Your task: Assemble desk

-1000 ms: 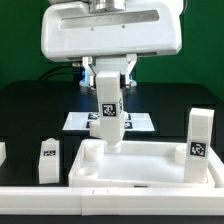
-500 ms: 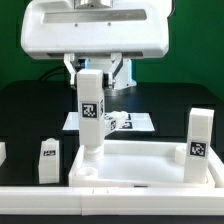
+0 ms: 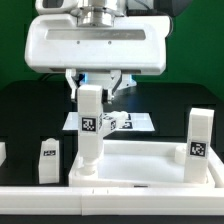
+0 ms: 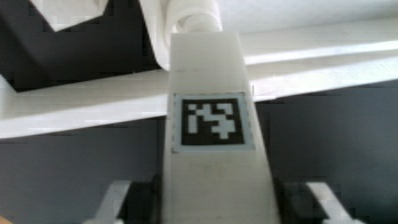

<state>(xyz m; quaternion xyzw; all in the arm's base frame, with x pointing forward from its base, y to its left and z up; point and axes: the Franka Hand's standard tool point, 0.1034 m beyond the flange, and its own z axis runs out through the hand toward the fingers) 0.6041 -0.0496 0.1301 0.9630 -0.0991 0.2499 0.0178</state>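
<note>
Two-finger gripper [image 3: 92,90] of the white Panda arm is shown pinching a blocky white plastic leg [image 3: 90,125] near its top, the jaws pressed against the leg's two sides. The held leg is kept upright, and a black-and-white square tag is carried on the face turned to the exterior view. Its lower end is placed at the near corner, on the exterior view's left, of the flat white rectangular plastic slab [image 3: 140,168] lying on the black table [image 3: 25,110]. Whether the leg is seated in a corner socket cannot be told.

In the wrist view the same held leg [image 4: 214,90] is seen running down between the gripper's [image 4: 217,195] pale fingers [image 4: 324,200], with its tag facing the camera.

A second leg [image 3: 197,135], also tagged, is seen standing upright at the slab's end on the exterior view's right. A third leg [image 3: 48,160], shorter in the picture, is lying on the table just beside the slab on the exterior view's left. The marker board [image 3: 140,121] is partly hidden behind the held leg. A long white border rail [image 3: 110,197] is laid across the foreground in front of the slab.
</note>
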